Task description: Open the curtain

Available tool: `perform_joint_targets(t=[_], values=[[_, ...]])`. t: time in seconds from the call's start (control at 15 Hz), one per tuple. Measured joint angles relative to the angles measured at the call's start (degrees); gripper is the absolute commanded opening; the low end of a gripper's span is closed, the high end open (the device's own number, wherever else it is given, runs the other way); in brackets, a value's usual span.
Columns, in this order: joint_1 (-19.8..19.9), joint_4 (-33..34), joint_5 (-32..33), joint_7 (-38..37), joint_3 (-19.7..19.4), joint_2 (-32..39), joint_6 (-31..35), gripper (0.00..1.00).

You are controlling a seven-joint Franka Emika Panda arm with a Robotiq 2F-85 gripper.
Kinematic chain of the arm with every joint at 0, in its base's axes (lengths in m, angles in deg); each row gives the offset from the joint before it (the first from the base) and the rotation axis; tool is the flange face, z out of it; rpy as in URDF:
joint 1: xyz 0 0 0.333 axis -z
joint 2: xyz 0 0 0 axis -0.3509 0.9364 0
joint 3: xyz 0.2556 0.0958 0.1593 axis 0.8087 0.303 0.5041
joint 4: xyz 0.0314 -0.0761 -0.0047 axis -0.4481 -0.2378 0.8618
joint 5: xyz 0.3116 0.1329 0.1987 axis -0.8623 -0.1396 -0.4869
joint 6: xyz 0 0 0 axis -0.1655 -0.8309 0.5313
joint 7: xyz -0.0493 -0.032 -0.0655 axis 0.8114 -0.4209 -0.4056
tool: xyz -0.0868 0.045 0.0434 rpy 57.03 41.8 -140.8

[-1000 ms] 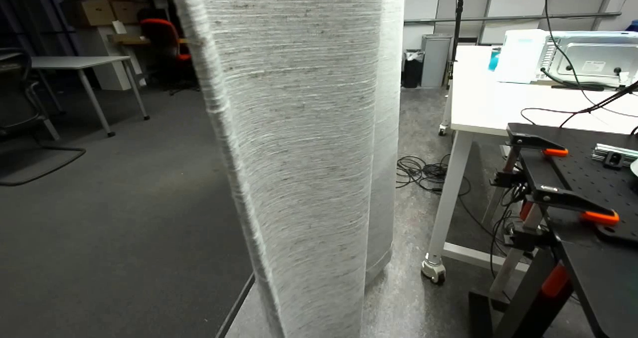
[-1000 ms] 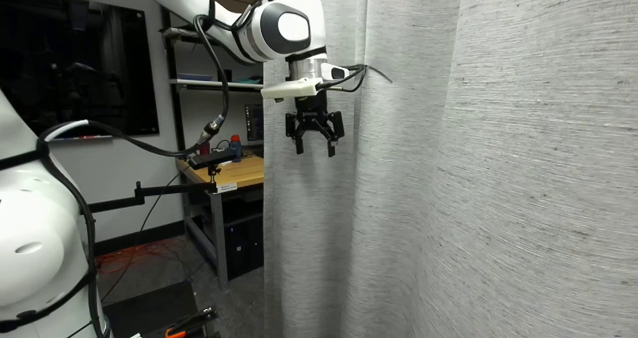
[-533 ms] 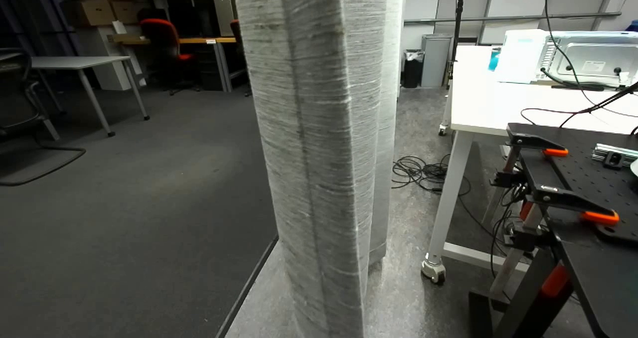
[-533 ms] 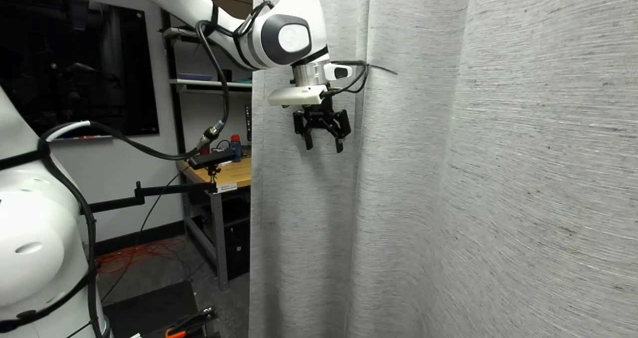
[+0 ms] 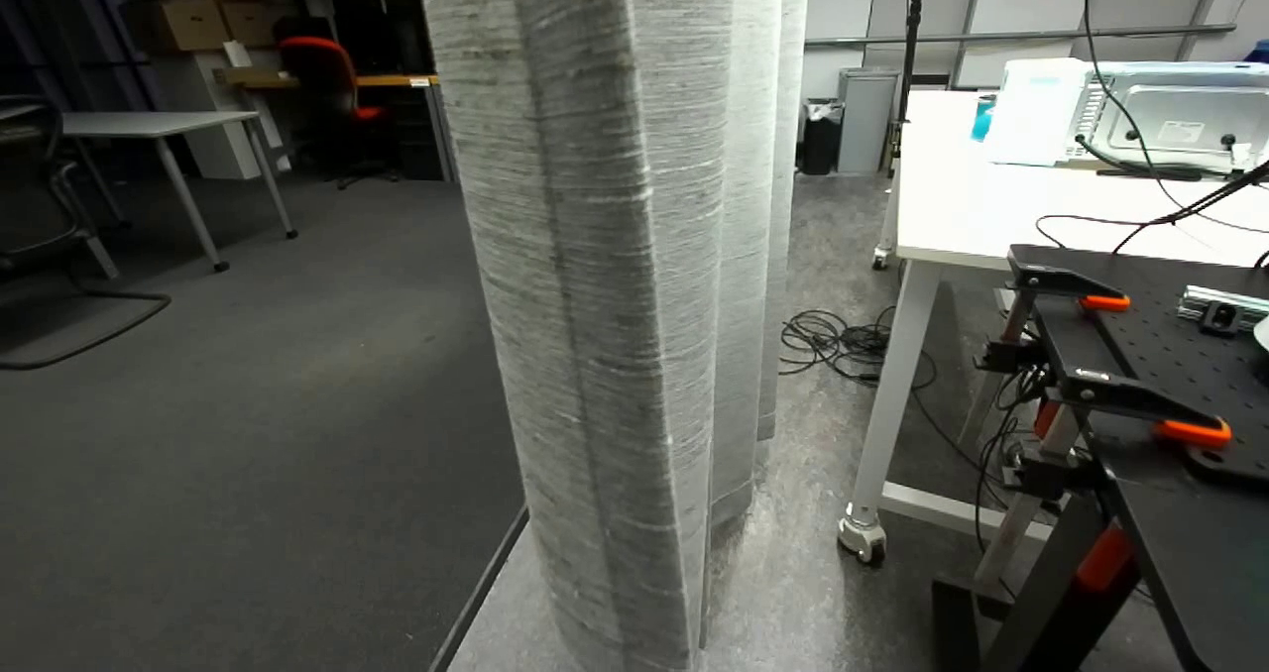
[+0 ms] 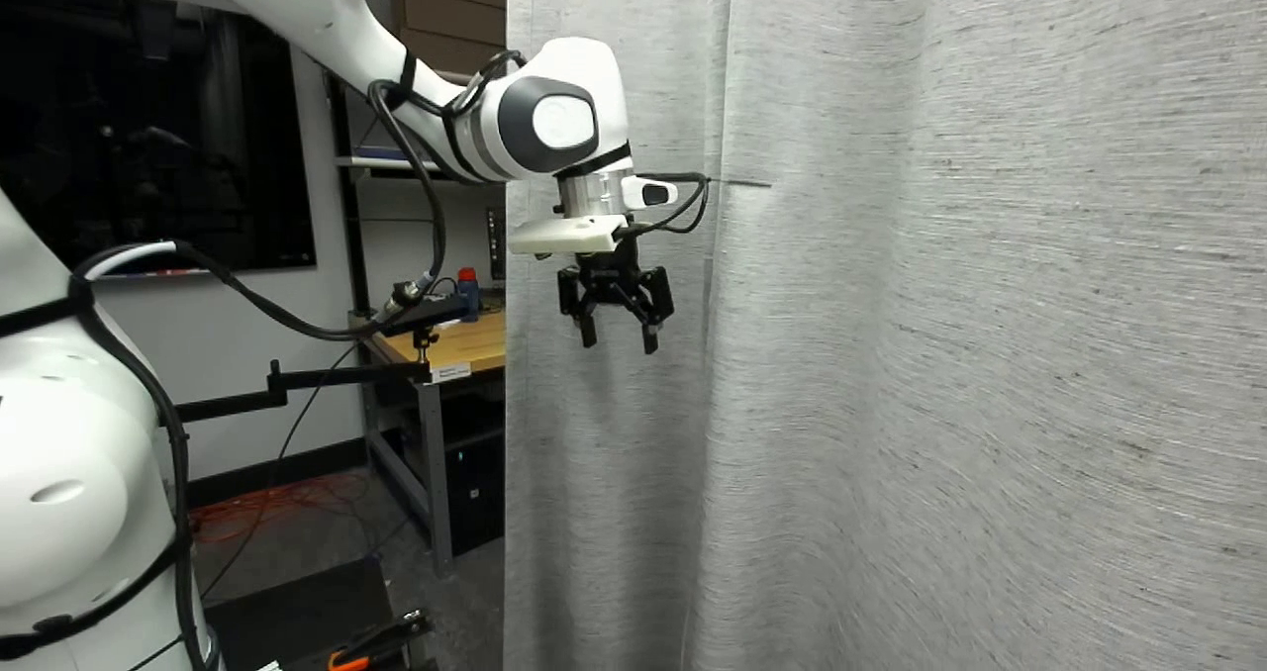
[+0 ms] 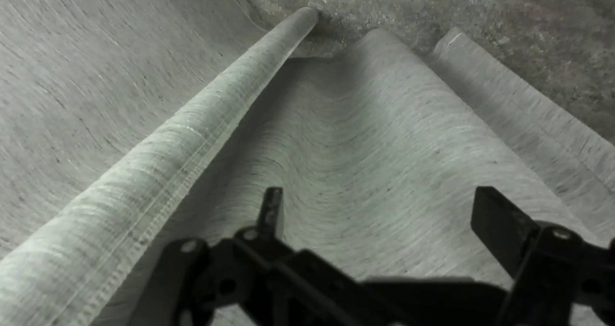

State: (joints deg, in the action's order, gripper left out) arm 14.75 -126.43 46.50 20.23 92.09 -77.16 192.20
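In an exterior view, the curtain (image 5: pixel 630 256) hangs from twelve to six o'clock, carpet (image 5: pixel 327 404) toward nine. In an exterior view, its edge (image 6: pixel 512 404) drops eleven to seven, fingers (image 6: pixel 589 331) spread wide before the curtain. In the wrist view, floor (image 7: pixel 538 37) shows toward two; contact unclear.

This looks like a robotics lab with office traits: a white jointed robot arm (image 6: pixel 307 0), a black perforated board (image 5: pixel 1195 355) with black, orange-tipped clamps (image 5: pixel 1140 396) at its edge, a white table on casters (image 5: pixel 957 201), loosely coiled black cables (image 5: pixel 846 343) and a wood-topped, metal-legged workbench (image 6: pixel 480 342) show the lab; a red-backed chair (image 5: pixel 319 72) and dark grey carpet (image 5: pixel 297 424) suggest the office.
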Motion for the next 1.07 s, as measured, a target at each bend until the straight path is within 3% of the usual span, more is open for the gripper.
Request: perform_joint_targets(t=[0.27,0.6,1.07], values=[[-2.1,-1.9,-0.3,0.5,1.2,-0.7,0.0,0.95],[-7.2,-2.0,-4.5,3.4,1.4,-0.7,0.9,1.00],[-10.2,0.0,-10.7,13.7,0.6,0.2,9.5,1.00]])
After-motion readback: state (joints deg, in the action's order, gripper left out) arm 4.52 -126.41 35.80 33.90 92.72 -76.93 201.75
